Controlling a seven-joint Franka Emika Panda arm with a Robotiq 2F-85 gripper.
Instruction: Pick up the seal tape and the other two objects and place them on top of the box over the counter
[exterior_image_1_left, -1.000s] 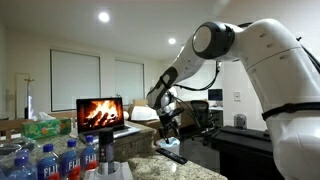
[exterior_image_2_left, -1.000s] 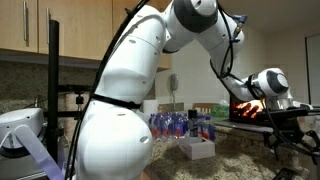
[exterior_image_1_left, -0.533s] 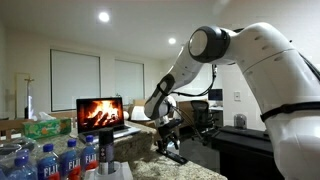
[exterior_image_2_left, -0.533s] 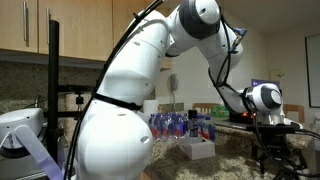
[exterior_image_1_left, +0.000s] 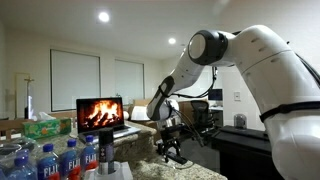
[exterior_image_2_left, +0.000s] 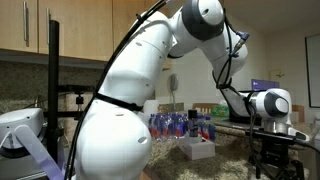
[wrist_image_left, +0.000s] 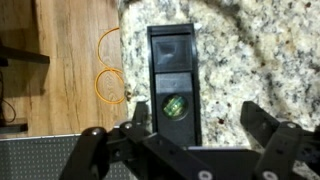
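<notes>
In the wrist view a flat black remote-like item (wrist_image_left: 172, 85) with a round green window lies on the speckled counter (wrist_image_left: 262, 50) near its edge. My gripper (wrist_image_left: 200, 125) is open just above it; the item lies between the fingers, closer to the left one. In both exterior views the gripper (exterior_image_1_left: 172, 150) (exterior_image_2_left: 272, 160) hangs low over the counter. The slim dark cylinder (exterior_image_1_left: 107, 150) stands upright beside the water bottles. The pale low box (exterior_image_2_left: 197, 148) sits in front of the bottles. I cannot make out the seal tape.
Blue-labelled water bottles (exterior_image_1_left: 50, 160) (exterior_image_2_left: 180, 125), a green tissue box (exterior_image_1_left: 45, 127) and an open laptop (exterior_image_1_left: 100, 113) stand on the counter. Past the counter edge is a wooden floor with an orange cable (wrist_image_left: 108, 70).
The gripper has come down toward the counter over the black item. It stays open. Nothing else moved.
</notes>
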